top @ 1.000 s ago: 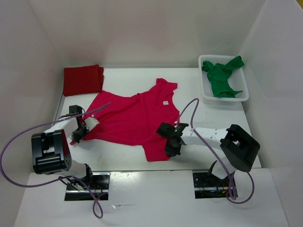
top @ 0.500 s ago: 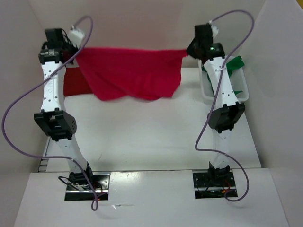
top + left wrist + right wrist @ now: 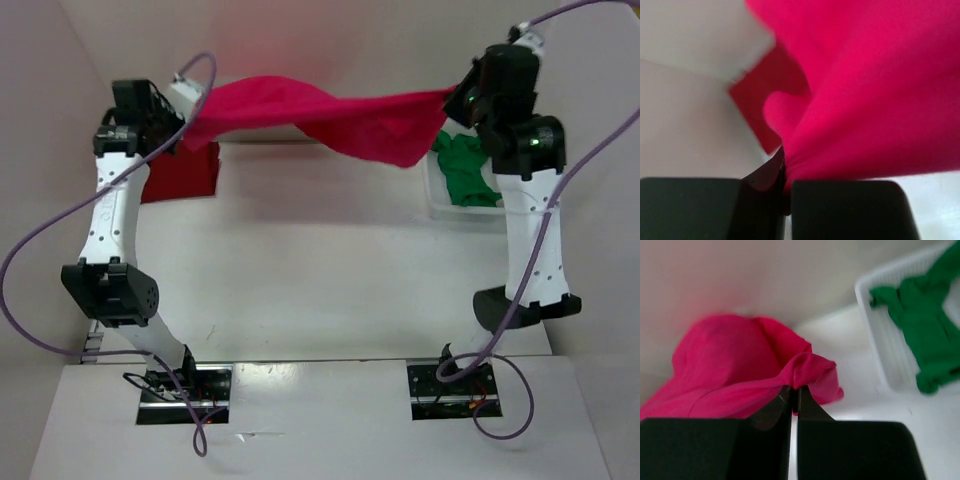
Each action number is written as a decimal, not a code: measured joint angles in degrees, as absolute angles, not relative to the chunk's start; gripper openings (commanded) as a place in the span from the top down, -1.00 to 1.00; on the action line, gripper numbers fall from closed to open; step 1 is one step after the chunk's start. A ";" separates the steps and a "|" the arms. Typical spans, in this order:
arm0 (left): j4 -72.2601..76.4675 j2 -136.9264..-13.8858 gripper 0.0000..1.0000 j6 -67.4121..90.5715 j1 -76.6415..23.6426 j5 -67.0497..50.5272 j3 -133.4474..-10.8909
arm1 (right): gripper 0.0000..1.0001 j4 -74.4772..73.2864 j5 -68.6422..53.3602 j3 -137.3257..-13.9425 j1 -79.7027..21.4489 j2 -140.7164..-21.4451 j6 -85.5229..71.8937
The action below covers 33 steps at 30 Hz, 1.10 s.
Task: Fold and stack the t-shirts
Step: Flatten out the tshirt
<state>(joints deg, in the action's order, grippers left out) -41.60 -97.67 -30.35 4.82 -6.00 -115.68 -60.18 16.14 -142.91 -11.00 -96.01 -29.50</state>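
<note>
The crimson t-shirt (image 3: 330, 112) hangs stretched in the air between both raised arms, sagging in the middle. My left gripper (image 3: 192, 108) is shut on its left end; in the left wrist view cloth (image 3: 865, 100) fills the upper right of the frame from my gripper (image 3: 785, 172). My right gripper (image 3: 455, 100) is shut on its right end, pinching a bunched fold (image 3: 805, 372) at my gripper (image 3: 795, 390). The dark red t-shirt (image 3: 182, 170) lies folded at the back left and shows in the left wrist view (image 3: 760, 107). The green t-shirt (image 3: 465, 170) lies crumpled in the basket, also in the right wrist view (image 3: 925, 340).
The white plastic basket (image 3: 432, 195) stands at the back right, its rim showing in the right wrist view (image 3: 880, 350). White walls enclose the table at the back and both sides. Purple cables loop from both arms.
One second ago the shirt lay flat on the table with both grippers low at its edges. Both arms lifted it high; since half a second ago it has been pulled tauter and higher.
</note>
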 measured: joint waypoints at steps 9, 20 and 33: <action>-38.15 -89.41 0.95 -38.33 2.15 2.13 -71.96 | 1.00 -54.98 12.71 -69.32 -18.20 -71.35 -35.86; -37.60 -82.94 0.92 -41.78 -0.84 12.10 -45.39 | 1.00 -57.52 8.05 -52.40 -38.17 -60.05 -54.89; -40.88 -74.00 0.90 -38.72 0.34 19.05 -36.51 | 1.00 -68.88 8.45 -54.96 -40.05 -56.16 -62.59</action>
<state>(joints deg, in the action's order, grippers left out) -40.88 -74.00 -38.72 0.34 19.05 -36.51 -68.88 8.45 -54.96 -40.05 -56.16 -62.59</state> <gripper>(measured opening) 0.049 0.026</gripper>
